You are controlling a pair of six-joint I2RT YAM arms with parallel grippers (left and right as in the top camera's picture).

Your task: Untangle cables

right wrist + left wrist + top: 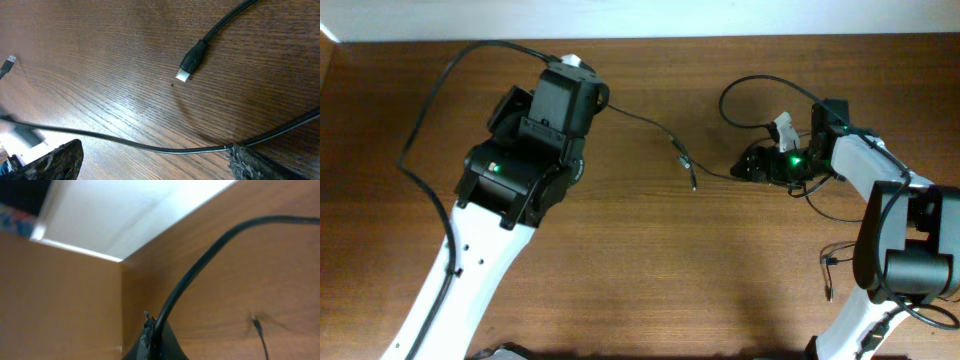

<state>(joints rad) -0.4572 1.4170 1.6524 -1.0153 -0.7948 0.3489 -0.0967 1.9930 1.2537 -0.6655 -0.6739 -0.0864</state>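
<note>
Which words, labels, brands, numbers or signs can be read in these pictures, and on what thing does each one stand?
None can be read in any view.
The small white tag on the right arm: too small to read.
The small white patch atop the left arm: blurred, no print visible.
The thin black cables, the silver-tipped black plug, the brown wooden table: no markings.
</note>
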